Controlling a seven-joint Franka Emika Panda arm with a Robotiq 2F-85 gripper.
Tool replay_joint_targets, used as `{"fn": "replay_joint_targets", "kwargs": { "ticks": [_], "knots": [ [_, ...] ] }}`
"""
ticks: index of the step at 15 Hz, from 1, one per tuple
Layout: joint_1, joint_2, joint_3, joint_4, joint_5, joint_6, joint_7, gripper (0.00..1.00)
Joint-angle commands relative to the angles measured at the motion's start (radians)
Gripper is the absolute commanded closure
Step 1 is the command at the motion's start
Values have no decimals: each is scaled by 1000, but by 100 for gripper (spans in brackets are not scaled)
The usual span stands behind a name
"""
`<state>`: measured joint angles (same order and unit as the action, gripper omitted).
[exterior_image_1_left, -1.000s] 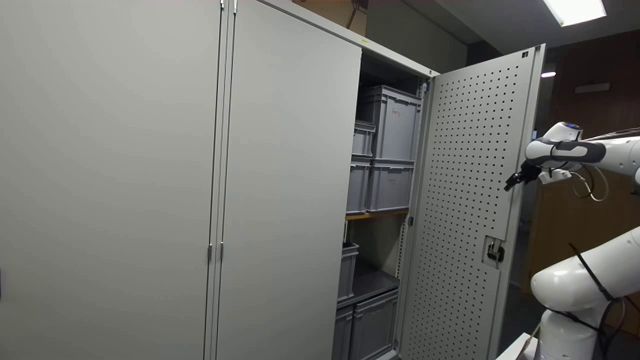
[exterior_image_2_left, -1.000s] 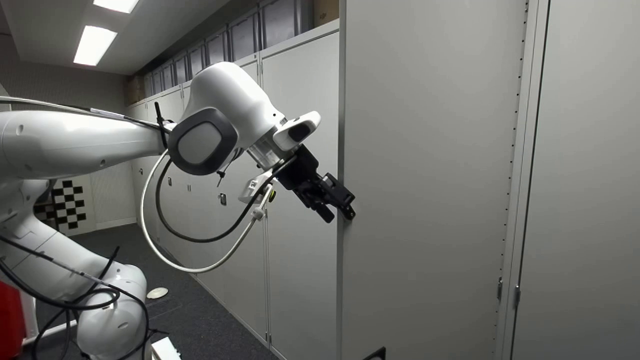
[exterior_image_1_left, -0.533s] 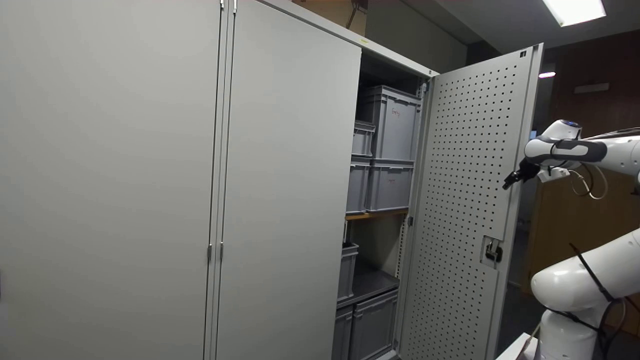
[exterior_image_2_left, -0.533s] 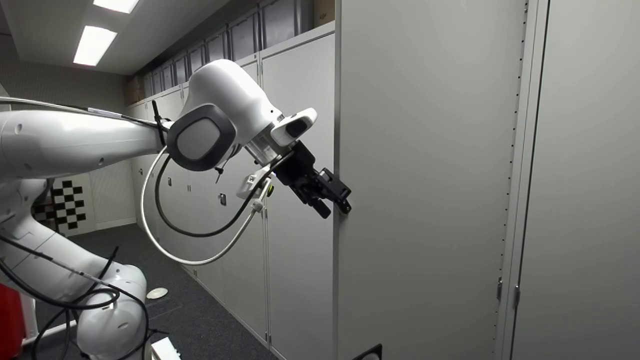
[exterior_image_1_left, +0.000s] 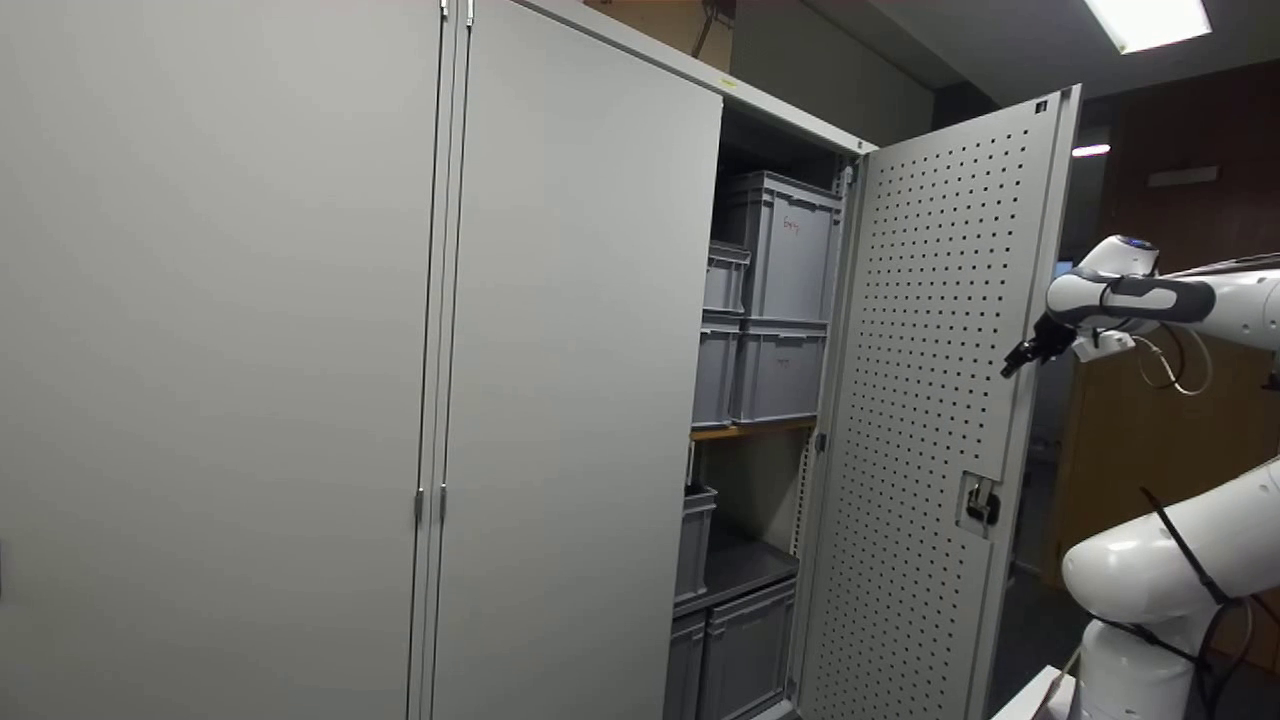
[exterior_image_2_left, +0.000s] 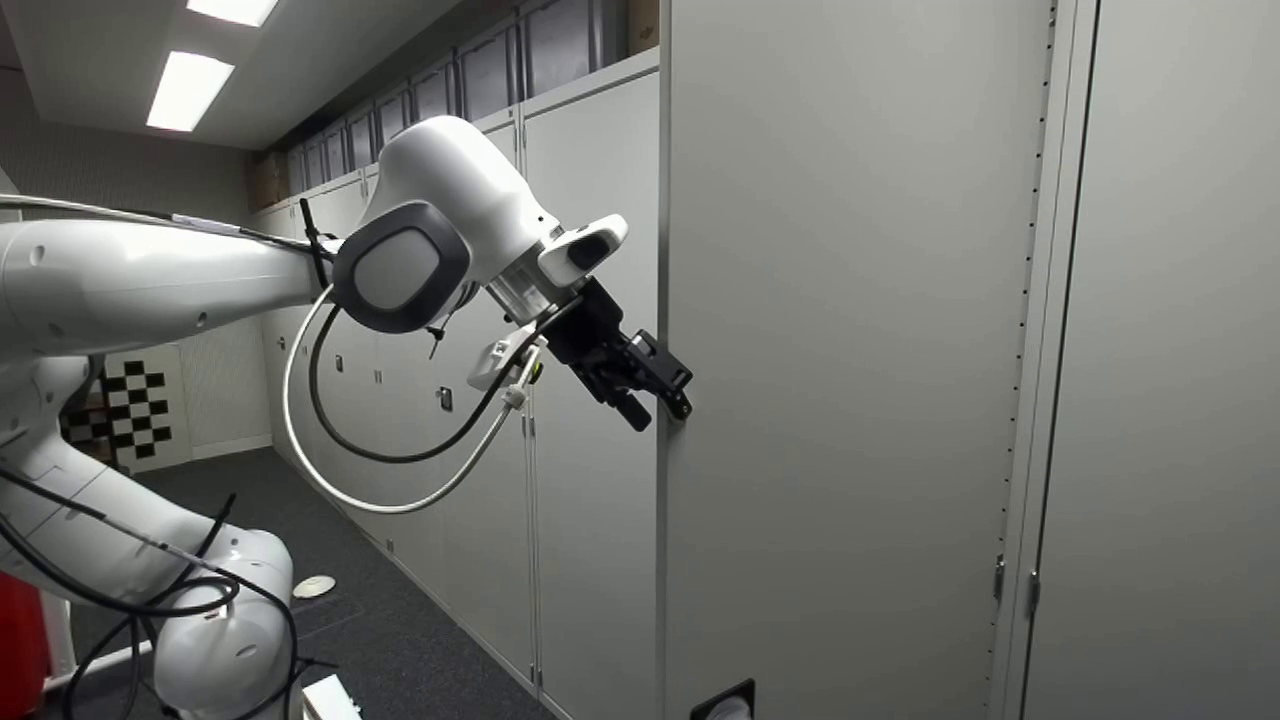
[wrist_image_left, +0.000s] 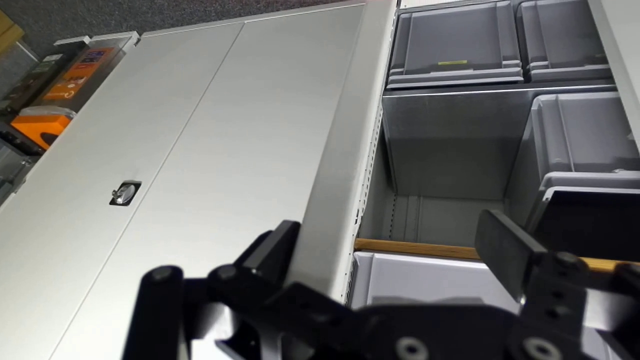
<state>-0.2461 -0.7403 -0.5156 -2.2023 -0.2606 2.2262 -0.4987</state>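
Grey cab. door (exterior_image_1_left: 925, 400), open, upright (perf. inside)

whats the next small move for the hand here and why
Probably keep nudging the open cabinet door gently toward the grey boxes, with the hand kept astride its free edge. That edge has shifted slightly that way over the last second, and the jaws stand open, one of the fingers in front of the outer face, so light sideways pressure seems enough.
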Motion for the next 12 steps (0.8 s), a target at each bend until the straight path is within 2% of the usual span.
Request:
{"fn": "replay_joint_targets", "kwargs": {
  "ticks": [1, 12],
  "knots": [
    [74, 46, 29, 42, 39, 43, -19, 0],
    [98, 34, 77, 49, 40, -14, 21, 0]
  ]
}}
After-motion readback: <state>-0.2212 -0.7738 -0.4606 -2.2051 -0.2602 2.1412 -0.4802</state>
